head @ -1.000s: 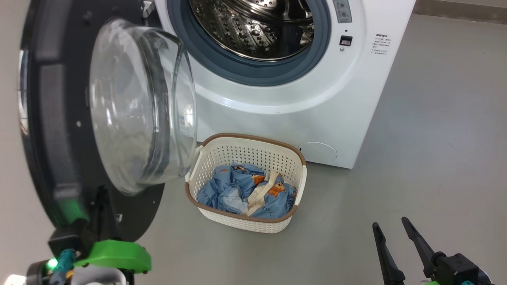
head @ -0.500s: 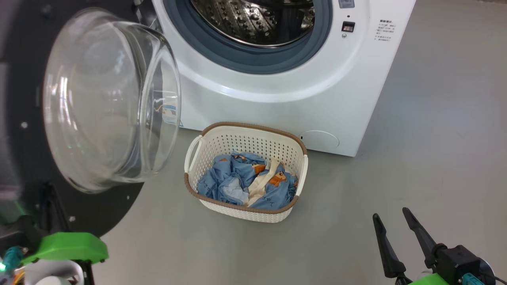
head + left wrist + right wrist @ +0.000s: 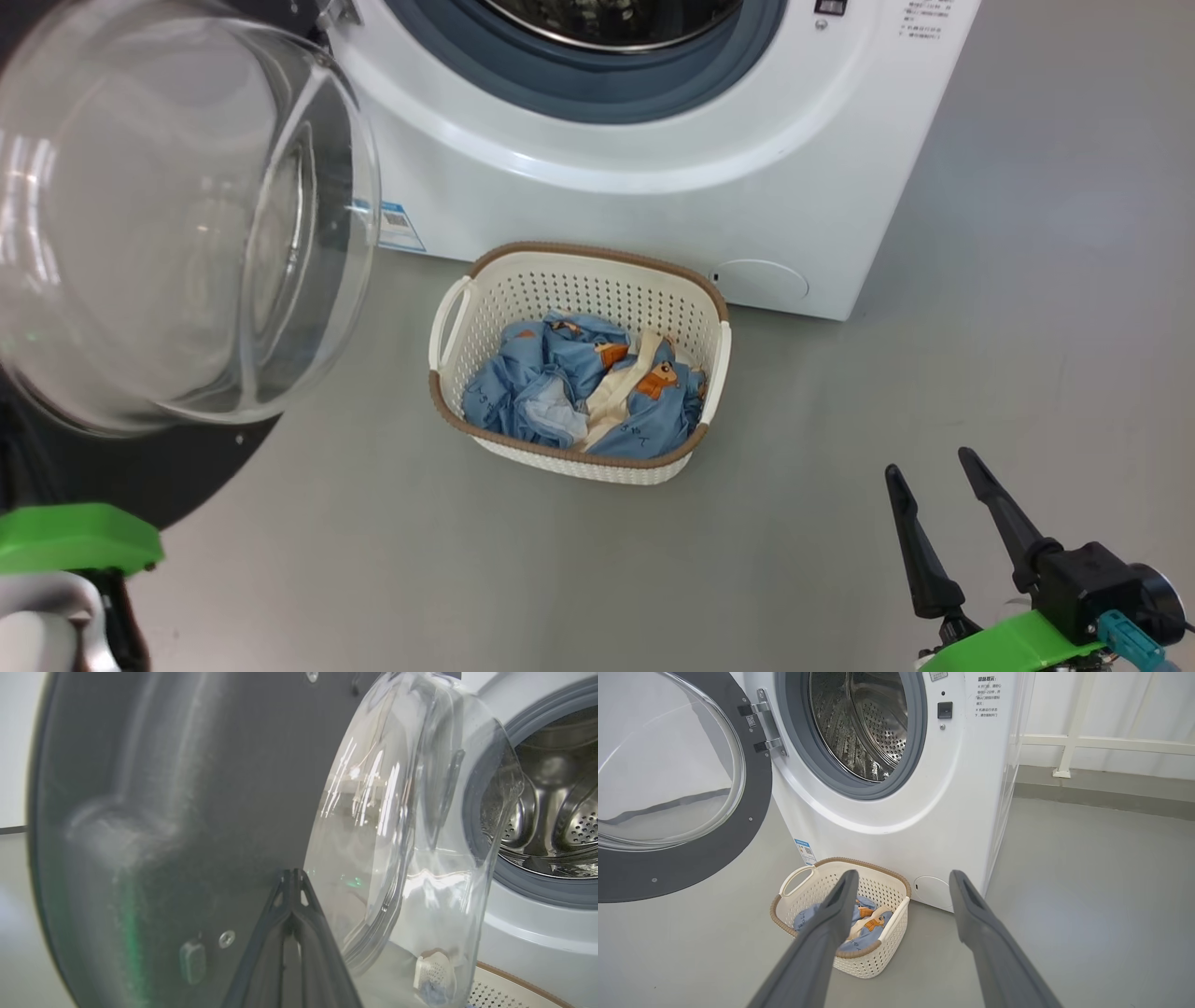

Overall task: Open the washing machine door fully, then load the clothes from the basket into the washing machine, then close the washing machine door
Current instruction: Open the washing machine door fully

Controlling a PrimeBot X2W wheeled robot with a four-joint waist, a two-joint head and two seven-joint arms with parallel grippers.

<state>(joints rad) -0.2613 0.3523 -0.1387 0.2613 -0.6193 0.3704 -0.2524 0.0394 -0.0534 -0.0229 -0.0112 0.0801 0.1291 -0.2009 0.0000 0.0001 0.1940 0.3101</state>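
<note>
Grey floor [image 3: 1027, 280] carries the basket [image 3: 579, 289] just in front of the washing machine [image 3: 653, 215], below the drum opening [image 3: 859, 728], presumably to keep transfers short; the clothes [image 3: 579, 392] lie bundled inside it. Leftward, the washing machine door [image 3: 168, 233] stands swung wide. The left end effector [image 3: 292, 877], fingers pinched together, points at its dark inner face, contact unconfirmed. The right end effector [image 3: 929, 462] hangs spread, empty, judged ready for loading.

A smooth grey floor [image 3: 1027, 233] reflects a soft sheen. Along the floor's far edge runs a darker grey kerb [image 3: 1111, 805]. A white railing [image 3: 1111, 744] stands above that edge of the floor.
</note>
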